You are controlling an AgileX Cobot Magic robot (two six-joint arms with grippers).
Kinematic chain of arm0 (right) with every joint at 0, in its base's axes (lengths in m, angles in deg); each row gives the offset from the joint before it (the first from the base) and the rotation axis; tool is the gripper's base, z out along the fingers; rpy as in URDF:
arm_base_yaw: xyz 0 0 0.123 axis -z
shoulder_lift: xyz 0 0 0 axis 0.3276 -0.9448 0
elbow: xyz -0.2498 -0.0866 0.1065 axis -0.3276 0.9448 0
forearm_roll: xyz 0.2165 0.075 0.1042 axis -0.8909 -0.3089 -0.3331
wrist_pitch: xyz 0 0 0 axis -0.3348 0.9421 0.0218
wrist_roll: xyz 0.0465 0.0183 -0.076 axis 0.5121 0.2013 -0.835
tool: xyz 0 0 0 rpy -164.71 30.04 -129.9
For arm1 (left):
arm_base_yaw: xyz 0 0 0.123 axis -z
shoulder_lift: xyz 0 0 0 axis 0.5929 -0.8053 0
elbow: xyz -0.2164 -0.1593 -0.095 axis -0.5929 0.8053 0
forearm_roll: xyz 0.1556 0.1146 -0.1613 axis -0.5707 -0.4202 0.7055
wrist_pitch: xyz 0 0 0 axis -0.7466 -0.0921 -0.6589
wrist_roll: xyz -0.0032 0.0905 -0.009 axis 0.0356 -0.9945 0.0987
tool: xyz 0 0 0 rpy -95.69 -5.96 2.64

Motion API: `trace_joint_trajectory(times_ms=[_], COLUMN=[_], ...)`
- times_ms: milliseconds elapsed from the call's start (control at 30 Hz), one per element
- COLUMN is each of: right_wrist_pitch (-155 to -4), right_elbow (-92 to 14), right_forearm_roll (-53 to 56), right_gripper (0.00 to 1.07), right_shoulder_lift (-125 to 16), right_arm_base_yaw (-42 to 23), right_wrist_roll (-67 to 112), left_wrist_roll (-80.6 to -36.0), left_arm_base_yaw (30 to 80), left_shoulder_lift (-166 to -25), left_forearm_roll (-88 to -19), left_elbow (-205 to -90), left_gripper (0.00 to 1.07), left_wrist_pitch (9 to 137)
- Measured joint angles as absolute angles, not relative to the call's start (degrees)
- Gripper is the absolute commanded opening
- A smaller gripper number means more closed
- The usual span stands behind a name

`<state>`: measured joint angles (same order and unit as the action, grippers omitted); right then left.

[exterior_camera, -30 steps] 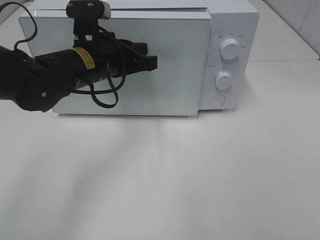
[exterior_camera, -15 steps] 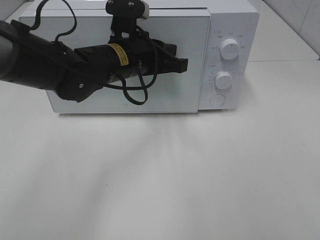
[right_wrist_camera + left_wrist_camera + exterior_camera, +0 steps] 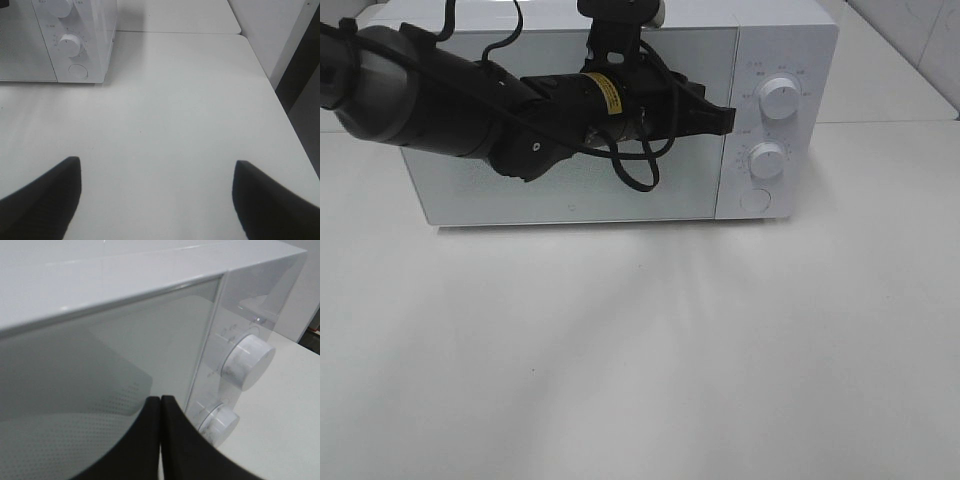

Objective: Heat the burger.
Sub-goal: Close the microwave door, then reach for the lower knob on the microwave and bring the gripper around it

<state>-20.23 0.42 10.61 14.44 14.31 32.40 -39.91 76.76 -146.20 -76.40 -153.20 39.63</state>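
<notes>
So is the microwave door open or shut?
Shut. The microwave door lies flush with the control panel, no gap showing, and the closed left gripper sits by its knob-side edge.

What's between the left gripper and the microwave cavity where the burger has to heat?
The microwave door, which looks shut flush against the front. The left gripper is shut, with its tips at the door's right edge, beside the upper knob. No burger shows in any view; the door hides the cavity.
</notes>
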Motion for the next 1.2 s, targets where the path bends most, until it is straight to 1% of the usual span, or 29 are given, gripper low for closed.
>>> trace_joint_trajectory(times_ms=[233,267,300,333,367,400,433,467,500,533,600,633,667,700,733,767,800,867,967,1033,1067,1133,1167,1200], right_wrist_pitch=[-20.2,-20.2,-20.2,-20.2,-20.2,-20.2,-20.2,-20.2,-20.2,-20.2,-20.2,-20.2,-20.2,-20.2,-20.2,-20.2,-20.2,-20.2,-20.2,-20.2,-20.2,-20.2,-20.2,-20.2], right_elbow=[0.4,0.4,0.4,0.4,0.4,0.4,0.4,0.4,0.4,0.4,0.4,0.4,0.4,0.4,0.4,0.4,0.4,0.4,0.4,0.4,0.4,0.4,0.4,0.4], right_forearm_roll=[10.6,10.6,10.6,10.6,10.6,10.6,10.6,10.6,10.6,10.6,10.6,10.6,10.6,10.6,10.6,10.6,10.6,10.6,10.6,10.6,10.6,10.6,10.6,10.6], right_gripper=[0.75,0.75,0.75,0.75,0.75,0.75,0.75,0.75,0.75,0.75,0.75,0.75,0.75,0.75,0.75,0.75,0.75,0.75,0.75,0.75,0.75,0.75,0.75,0.75], right_shoulder_lift=[14.4,14.4,14.4,14.4,14.4,14.4,14.4,14.4,14.4,14.4,14.4,14.4,14.4,14.4,14.4,14.4,14.4,14.4,14.4,14.4,14.4,14.4,14.4,14.4], right_arm_base_yaw=[14.3,14.3,14.3,14.3,14.3,14.3,14.3,14.3,14.3,14.3,14.3,14.3,14.3,14.3,14.3,14.3,14.3,14.3,14.3,14.3,14.3,14.3,14.3,14.3], right_wrist_roll=[32.4,32.4,32.4,32.4,32.4,32.4,32.4,32.4,32.4,32.4,32.4,32.4,32.4,32.4,32.4,32.4,32.4,32.4,32.4,32.4,32.4,32.4,32.4,32.4], left_wrist_roll=[-40.2,-40.2,-40.2,-40.2,-40.2,-40.2,-40.2,-40.2,-40.2,-40.2,-40.1,-40.1,-40.1,-40.1,-40.1,-40.1,-40.1,-40.1,-40.1,-40.1,-40.1,-40.1,-40.1,-40.7], left_arm_base_yaw=[78.9,80.1,80.1,80.9,82.3,82.3,82.9,84.0,84.0,84.7,85.1,85.7,85.8,85.8,86.0,86.0,86.0,86.2,86.2,86.2,86.2,86.2,86.2,86.2], left_shoulder_lift=[-143.7,-142.6,-142.6,-142.2,-141.5,-141.5,-141.1,-140.2,-140.2,-139.0,-138.5,-137.7,-137.3,-137.3,-136.7,-136.4,-136.4,-135.0,-134.6,-133.6,-133.6,-133.0,-133.0,-133.0], left_forearm_roll=[-74.0,-73.9,-73.9,-73.9,-73.9,-73.9,-73.9,-73.9,-73.9,-73.9,-73.8,-73.8,-73.8,-73.8,-73.7,-73.7,-73.7,-73.7,-73.8,-74.1,-74.1,-74.3,-74.3,-74.6], left_elbow=[-154.0,-154.0,-154.0,-154.0,-154.0,-154.0,-154.0,-154.0,-154.0,-154.0,-154.0,-154.0,-154.0,-154.0,-154.0,-154.0,-154.0,-154.0,-154.0,-154.0,-154.0,-154.0,-154.0,-154.1], left_gripper=[0.03,0.08,0.08,0.13,0.3,0.3,0.44,0.75,0.75,1.02,1.01,1.0,1.0,1.0,1.0,0.99,0.99,0.99,0.99,0.99,0.99,0.99,0.99,0.99], left_wrist_pitch=[48.5,51.8,51.8,53.7,57.3,57.3,59.5,63.8,63.8,67.6,69.7,74.0,76.5,76.5,81.8,83.8,83.8,93.4,95.3,101.7,101.7,107.8,107.8,112.6])
